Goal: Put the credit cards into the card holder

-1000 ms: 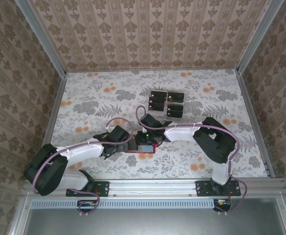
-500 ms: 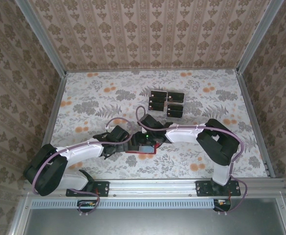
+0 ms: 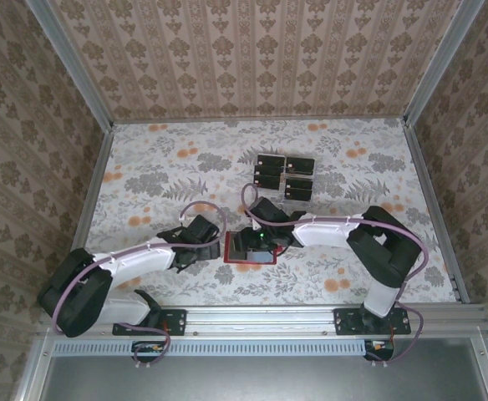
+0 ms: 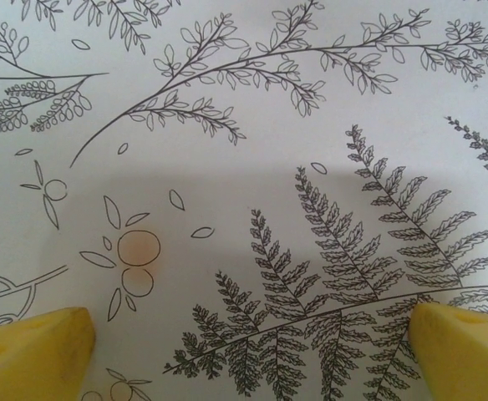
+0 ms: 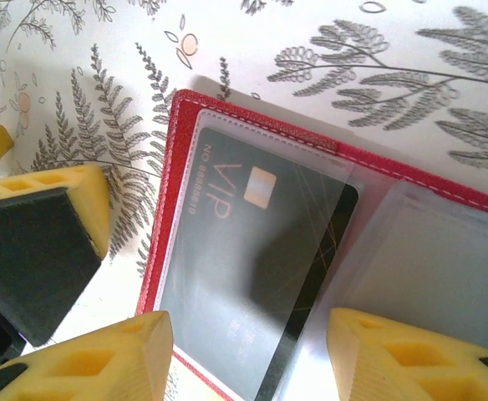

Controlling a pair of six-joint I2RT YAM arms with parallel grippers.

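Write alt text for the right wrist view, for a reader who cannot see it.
A black VIP card sits inside a clear pocket of the open red card holder, lying on a fern-printed table. The open right end effector hangs above it.

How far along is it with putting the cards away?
Done: one black card sits in a clear pocket of the red card holder. In hand: nothing; the right claw hangs open over it, the left claw open over bare table. Left: several cards lie in a group farther back.
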